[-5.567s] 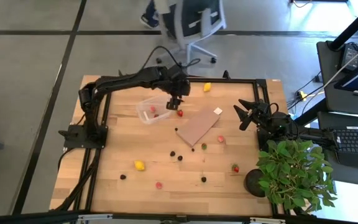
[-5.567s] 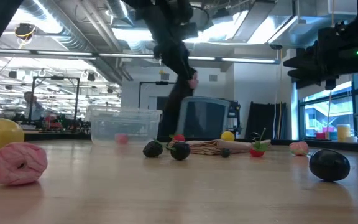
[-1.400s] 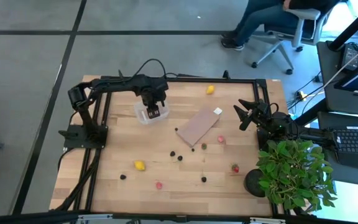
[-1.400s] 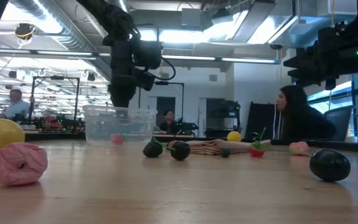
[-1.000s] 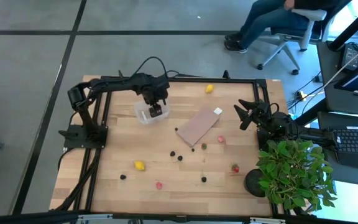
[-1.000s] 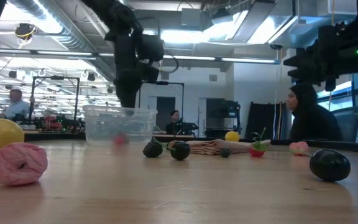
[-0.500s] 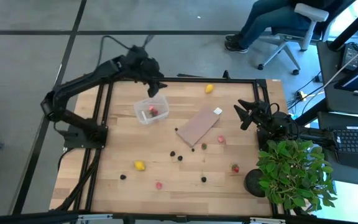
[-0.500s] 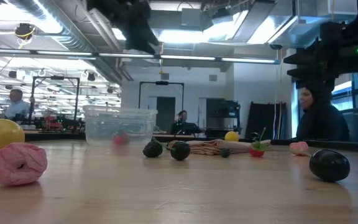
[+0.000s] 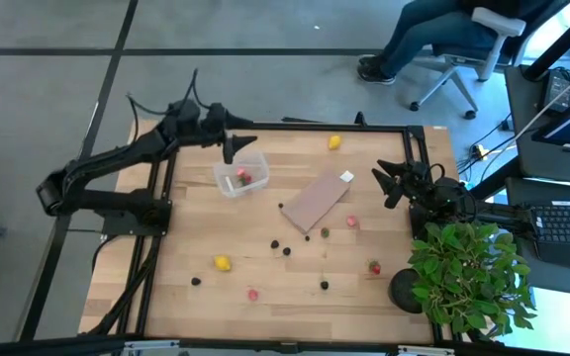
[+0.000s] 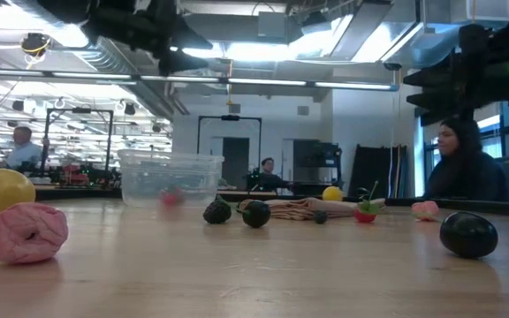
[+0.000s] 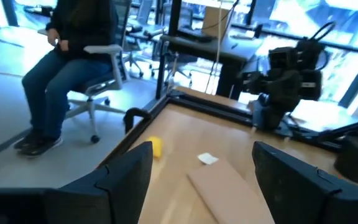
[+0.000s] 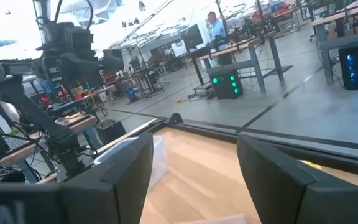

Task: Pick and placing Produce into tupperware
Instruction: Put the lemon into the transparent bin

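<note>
The left gripper [image 9: 237, 145] hangs raised above the table's [image 9: 186, 247] far edge with its fingers spread and nothing between them; the tupperware [image 9: 241, 174] sits just below and in front of it, holding a couple of red pieces [image 9: 244, 178]. The right gripper [image 9: 385, 178] waits over the opposite side of the table, also spread and empty, with a red piece [image 9: 351, 222] lying on the wood nearest to it.

Most of the produce lies well away from the left gripper: a yellow piece [image 9: 223, 263], a pink one [image 9: 253, 294] and several dark berries [image 9: 280, 245] toward the near half of the table, beyond the tan cloth [image 9: 315, 200], and another yellow piece [image 9: 333, 141] off to the side along the far edge.

This looks like the gap between a drop and the next pick. The next move calls for choosing one loose piece, bringing the spread gripper down squarely over it, and closing gently, since the pieces are small and round and could roll away.
</note>
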